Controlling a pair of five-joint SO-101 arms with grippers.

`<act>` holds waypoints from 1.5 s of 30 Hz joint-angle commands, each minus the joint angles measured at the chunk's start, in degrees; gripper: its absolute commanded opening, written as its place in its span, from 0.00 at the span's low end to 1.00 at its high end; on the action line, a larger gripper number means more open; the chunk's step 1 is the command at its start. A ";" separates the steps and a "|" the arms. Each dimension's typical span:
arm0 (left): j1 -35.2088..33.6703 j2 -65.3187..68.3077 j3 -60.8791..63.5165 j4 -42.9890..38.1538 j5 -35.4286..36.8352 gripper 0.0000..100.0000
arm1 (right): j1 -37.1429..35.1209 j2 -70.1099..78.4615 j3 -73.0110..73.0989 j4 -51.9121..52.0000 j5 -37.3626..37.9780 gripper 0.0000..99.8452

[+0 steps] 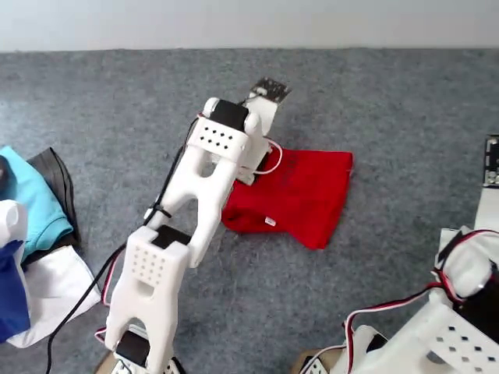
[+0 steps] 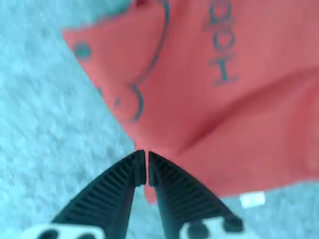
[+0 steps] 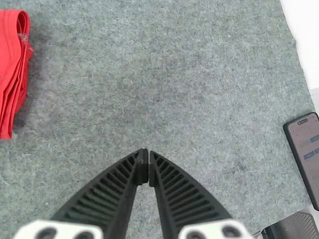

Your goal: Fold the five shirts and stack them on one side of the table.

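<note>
Red shirt (image 1: 300,195) soft matt cloth, table mat (image 3: 199,74) rough grey felt, fingers (image 3: 112,196) ribbed blk plastic.

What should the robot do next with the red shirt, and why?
Probably the left gripper should straighten the red shirt's bunched left side where it lies. The shirt looks folded already, yet its left side is bunched. The gripper is shut at the shirt's edge; whether it pinches cloth is unclear, so it may need to grab first.
</note>
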 commanded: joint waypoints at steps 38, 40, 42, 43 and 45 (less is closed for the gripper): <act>-10.46 -44.66 26.95 1.14 3.16 0.01 | -2.68 4.79 5.27 2.07 -0.62 0.04; -13.80 -47.65 28.97 1.14 1.41 0.01 | -5.32 7.43 7.82 1.98 -0.70 0.04; -16.88 -51.25 31.60 1.14 -0.26 0.01 | -8.84 10.42 8.62 1.71 -1.41 0.04; -18.46 -53.19 32.92 1.14 -0.79 0.01 | -11.12 12.00 8.62 1.36 -3.08 0.04; -21.27 -57.23 35.38 1.14 -1.23 0.01 | -16.13 15.43 8.53 -0.04 -6.59 0.04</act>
